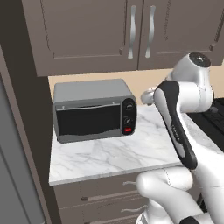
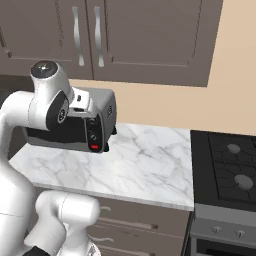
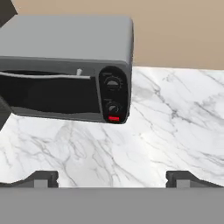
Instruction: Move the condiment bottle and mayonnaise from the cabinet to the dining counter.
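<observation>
Grey toaster oven [image 1: 92, 109] under cabinet [image 1: 87, 35]

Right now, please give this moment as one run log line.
gripper: open, empty, above worktop | cabinet: doors shut | toaster oven: on worktop | bottle, mayonnaise: not yet out

I'm looking at a white marble worktop [image 1: 131, 153] with grey veins, filling the lower middle of the left base frame. A grey toaster oven [image 1: 93, 109] stands directly on it, toward its left and back; its dark glass door faces me and two knobs and a red button sit at its right end. In the right base frame the slab runs from lower left to centre and butts against a black stove [image 2: 225, 172] on the right. Everything right of the oven is bare marble.
</observation>
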Robot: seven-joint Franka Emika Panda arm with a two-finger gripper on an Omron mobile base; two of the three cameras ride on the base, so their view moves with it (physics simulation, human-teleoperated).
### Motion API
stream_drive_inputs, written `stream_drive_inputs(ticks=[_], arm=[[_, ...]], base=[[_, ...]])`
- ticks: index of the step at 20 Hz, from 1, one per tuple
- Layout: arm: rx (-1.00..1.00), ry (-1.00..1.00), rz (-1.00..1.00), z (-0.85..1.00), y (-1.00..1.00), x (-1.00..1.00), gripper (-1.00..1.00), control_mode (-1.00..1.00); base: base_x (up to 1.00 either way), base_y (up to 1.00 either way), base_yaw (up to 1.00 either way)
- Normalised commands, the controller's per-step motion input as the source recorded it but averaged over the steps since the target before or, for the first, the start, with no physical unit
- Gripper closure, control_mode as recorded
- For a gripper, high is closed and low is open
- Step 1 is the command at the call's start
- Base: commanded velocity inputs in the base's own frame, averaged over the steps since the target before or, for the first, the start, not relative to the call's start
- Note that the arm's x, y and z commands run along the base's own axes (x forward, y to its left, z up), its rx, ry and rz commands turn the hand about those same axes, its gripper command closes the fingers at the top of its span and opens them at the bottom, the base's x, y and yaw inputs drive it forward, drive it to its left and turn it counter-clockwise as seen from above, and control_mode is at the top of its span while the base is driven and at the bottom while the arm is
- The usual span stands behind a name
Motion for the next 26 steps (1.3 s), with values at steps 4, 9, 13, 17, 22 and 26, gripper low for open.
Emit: stream_drive_inputs(ticks=[4, 9, 13, 17, 22, 26], arm=[[0.0, -0.42, -0.02, 0.44, 0.0, -0.3, -1.0, -1.0], [0.0, -0.39, -0.05, 0.49, -0.01, -0.03, -1.0, -1.0], [0.0, -0.34, -0.05, 0.43, -0.06, 0.0, -1.0, -1.0], [0.0, -0.31, -0.03, 0.38, -0.07, 0.0, -1.0, -1.0], [0.0, -0.23, -0.02, 0.26, -0.1, 0.0, -1.0, -1.0], [0.0, -0.18, -0.02, 0.24, -0.09, 0.0, -1.0, -1.0]], base=[[0.0, 0.0, 0.0], [0.0, 0.0, 0.0], [0.0, 0.0, 0.0], [0.0, 0.0, 0.0], [0.0, 0.0, 0.0], [0.0, 0.0, 0.0]])
